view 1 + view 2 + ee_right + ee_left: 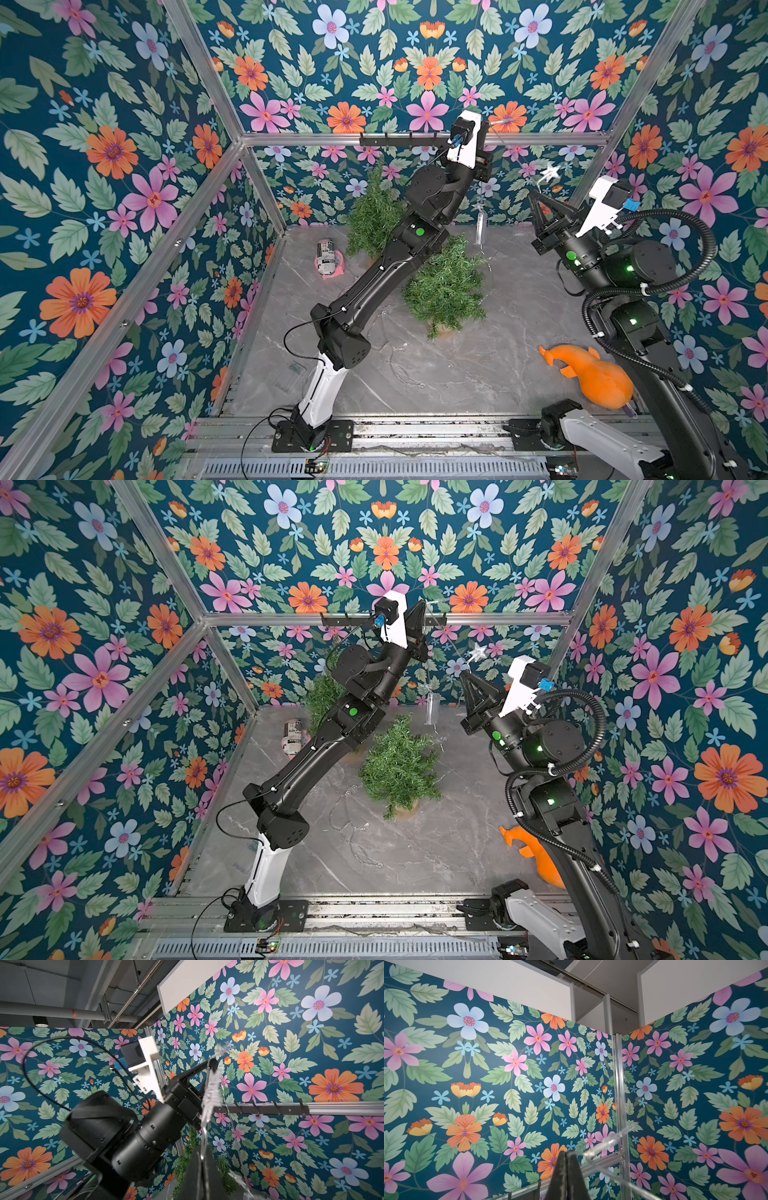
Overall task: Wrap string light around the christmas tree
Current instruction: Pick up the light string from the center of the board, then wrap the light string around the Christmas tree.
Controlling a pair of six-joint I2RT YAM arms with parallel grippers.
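Both arms are raised above the table. My left gripper (422,604) (566,1152) is up by the back rail, shut on the string light (604,1145), which leaves its tip as a thin pale wire. The wire slopes down past a clear star (550,171) (478,651) to my right gripper (533,195) (201,1148), also shut on the wire (209,1088). A clear piece of the string (481,228) dangles between them. Below stands a small green christmas tree (446,286) (399,766). A second like it (374,212) stands behind the left arm.
A printed can on a pink thing (328,257) lies at the back left of the grey marble table (457,374). An orange plush toy (590,374) lies front right by the right arm. A black hook rail (399,140) runs along the back frame.
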